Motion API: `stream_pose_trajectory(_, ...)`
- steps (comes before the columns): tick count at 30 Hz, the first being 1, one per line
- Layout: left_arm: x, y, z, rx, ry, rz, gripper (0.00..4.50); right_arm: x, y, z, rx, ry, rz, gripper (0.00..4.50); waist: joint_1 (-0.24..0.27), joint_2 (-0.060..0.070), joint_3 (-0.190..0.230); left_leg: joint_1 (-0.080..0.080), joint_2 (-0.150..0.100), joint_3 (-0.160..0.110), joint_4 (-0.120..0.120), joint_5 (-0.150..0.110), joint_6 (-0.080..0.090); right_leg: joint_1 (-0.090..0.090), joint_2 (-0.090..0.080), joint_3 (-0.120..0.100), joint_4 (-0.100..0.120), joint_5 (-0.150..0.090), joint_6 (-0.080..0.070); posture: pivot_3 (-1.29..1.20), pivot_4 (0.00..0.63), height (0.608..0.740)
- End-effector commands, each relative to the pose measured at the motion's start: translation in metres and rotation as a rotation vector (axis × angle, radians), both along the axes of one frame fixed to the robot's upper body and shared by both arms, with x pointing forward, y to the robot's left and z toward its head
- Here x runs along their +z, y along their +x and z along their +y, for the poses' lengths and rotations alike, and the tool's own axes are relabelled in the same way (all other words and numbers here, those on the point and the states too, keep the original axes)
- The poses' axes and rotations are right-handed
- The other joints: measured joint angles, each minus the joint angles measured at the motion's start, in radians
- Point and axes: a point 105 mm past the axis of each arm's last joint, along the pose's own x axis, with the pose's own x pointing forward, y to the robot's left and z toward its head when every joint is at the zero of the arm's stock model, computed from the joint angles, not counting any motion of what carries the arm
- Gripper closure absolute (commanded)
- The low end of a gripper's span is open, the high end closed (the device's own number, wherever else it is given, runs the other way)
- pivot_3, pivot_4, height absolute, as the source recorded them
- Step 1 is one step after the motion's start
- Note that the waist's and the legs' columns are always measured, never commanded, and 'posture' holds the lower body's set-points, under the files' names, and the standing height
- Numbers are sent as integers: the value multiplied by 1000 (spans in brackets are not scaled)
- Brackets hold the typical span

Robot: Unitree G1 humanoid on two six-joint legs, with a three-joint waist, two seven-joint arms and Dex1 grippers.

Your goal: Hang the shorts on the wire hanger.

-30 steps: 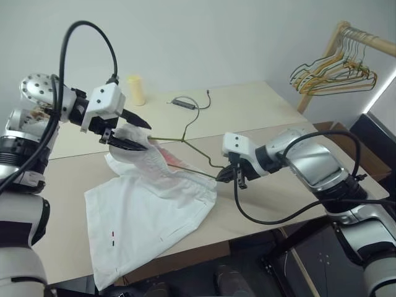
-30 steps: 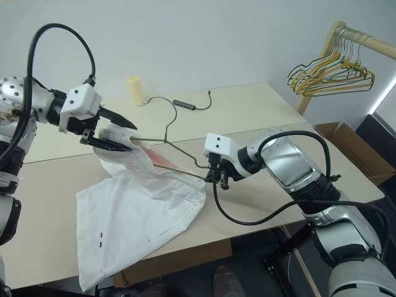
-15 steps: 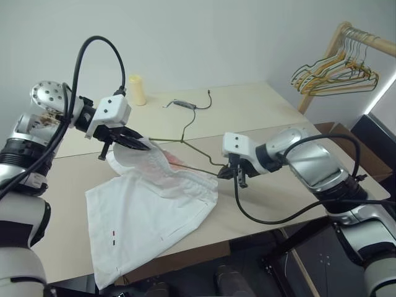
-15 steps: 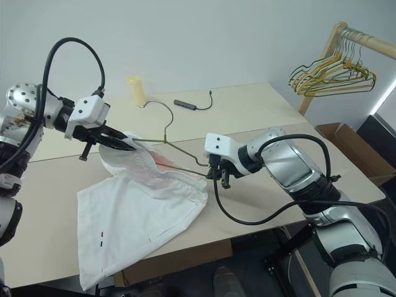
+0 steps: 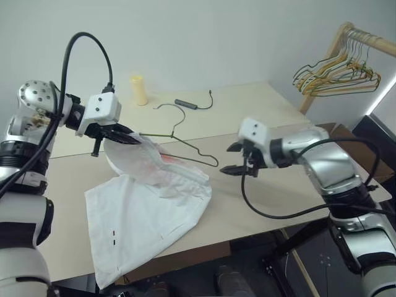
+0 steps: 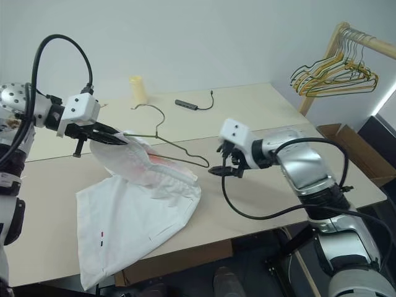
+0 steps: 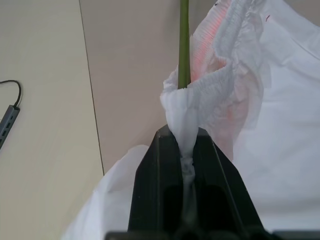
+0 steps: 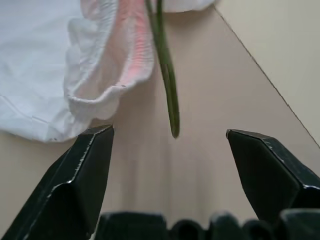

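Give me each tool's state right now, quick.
Left tool: shut on the shorts waistband.
Right tool: open, holding nothing, clear of the wire hanger.

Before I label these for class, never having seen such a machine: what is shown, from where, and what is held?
This is a two-armed humanoid robot. Two pictures come from cameras in its head, looking down over a beige table; the other two from cameras on each wrist. On the table lie white fabric shorts with a pink print, a thin olive-green wire hanger threaded into their waistband, a pale yellow cylinder and a small dark cable adapter. The left gripper has its fingers shut on the shorts' waistband. The right gripper is open, holding nothing, just short of the hanger's end. Spare coloured hangers hang on a wooden rack.
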Motion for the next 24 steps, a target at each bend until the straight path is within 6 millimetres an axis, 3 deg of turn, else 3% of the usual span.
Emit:
stream_pose_trajectory(1,11,0,6,14,-25,-57,4500,11,-10,-1,-37,115,56,542,-3,0,0,0,0,0,0,0,0,0,0,0,0,0,0,-168,0,740)
stream_pose_trajectory(9,12,2,9,54,-77,-76,4500,-42,-39,33,-83,233,279,542,-5,0,0,0,0,0,1,0,0,0,0,0,1,0,0,-176,0,740)
stream_pose_trajectory(14,9,1,8,44,-77,-67,4500,-53,-48,52,-81,273,331,542,-6,0,0,0,0,0,1,0,0,0,0,0,1,0,0,-180,0,740)
stream_pose_trajectory(20,8,0,7,45,-80,-65,4500,-53,-47,56,-91,308,367,2485,-7,-1,0,0,0,-1,1,0,0,0,0,0,1,0,0,-175,0,740)
stream_pose_trajectory(24,11,-1,8,47,-105,-69,4500,-62,-42,54,-138,278,383,3991,-7,-1,0,0,0,-1,2,0,0,1,0,0,1,1,0,-175,0,740)
